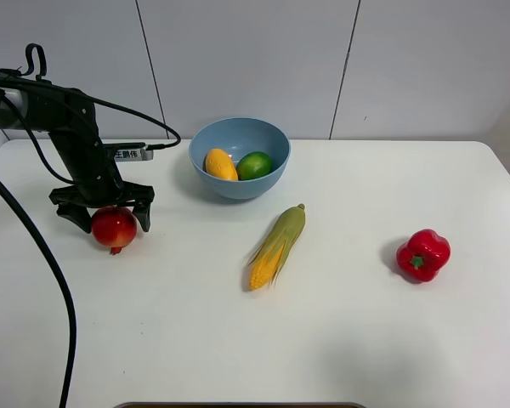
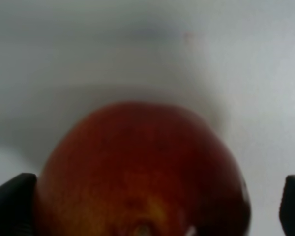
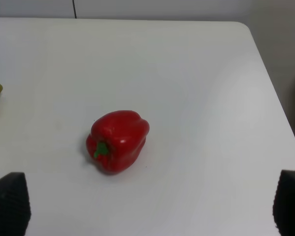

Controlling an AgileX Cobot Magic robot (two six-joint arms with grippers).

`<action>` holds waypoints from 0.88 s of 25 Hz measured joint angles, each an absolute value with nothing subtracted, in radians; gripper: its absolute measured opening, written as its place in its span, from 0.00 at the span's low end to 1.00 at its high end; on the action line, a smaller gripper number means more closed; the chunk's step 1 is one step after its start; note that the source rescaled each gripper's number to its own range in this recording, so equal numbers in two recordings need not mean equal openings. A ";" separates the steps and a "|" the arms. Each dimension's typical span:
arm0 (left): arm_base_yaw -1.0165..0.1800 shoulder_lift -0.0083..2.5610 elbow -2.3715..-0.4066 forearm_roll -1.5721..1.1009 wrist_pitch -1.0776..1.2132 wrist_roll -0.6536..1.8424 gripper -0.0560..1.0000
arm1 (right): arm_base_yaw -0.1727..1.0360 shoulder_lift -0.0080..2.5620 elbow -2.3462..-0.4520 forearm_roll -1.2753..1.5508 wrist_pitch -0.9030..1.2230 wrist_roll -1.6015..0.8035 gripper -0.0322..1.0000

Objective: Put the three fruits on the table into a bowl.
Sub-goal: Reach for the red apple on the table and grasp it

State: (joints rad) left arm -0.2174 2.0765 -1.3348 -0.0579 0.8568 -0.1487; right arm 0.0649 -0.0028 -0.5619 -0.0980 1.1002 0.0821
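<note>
Pomegranate (image 1: pixel 113 227): lies on the table (image 1: pixel 323 340) near its left side, well apart from the bowl (image 1: pixel 238 189), and is the only one of the three fruits not yet inside. It is nearly round, and its small crown points toward the front edge of the table. Left gripper (image 1: pixel 104 218): lowered over the fruit with its fingers (image 2: pixel 12 206) apart, one on each flank, so the line between them runs across the crown axis. In the left wrist view one finger sits at or against the skin, while the other shows a clear gap of bare table, so the fruit appears off-centre in the opening. Judgement: bracketed but not yet clamped. The closing stroke should meet the widest part of the fruit, though the nearer finger may nudge it sideways first. Bowl: behind and to the right of the fruit, already holding the mango (image 1: pixel 220 164) and the lime (image 1: pixel 254 165) side by side, with room left over. Right gripper (image 3: pixel 148 206): fingers wide apart and holding nothing. It is held back from the table, facing the bell pepper (image 3: pixel 118 141) on the far right from a distance, so the left arm is plainly the nearer. The corn cob (image 1: pixel 278 246) lies between the two sides and is not in the likely carrying path.
</note>
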 joint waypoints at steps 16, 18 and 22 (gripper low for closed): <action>-0.217 2.155 -1.334 -0.059 0.823 -0.149 0.98 | 0.065 -0.003 -0.562 -0.098 1.100 0.082 1.00; -0.217 2.155 -1.334 -0.059 0.817 -0.149 0.98 | 0.065 -0.003 -0.562 -0.098 1.100 0.082 1.00; -0.217 2.155 -1.335 -0.059 0.813 -0.147 0.98 | 0.065 -0.003 -0.562 -0.098 1.100 0.082 1.00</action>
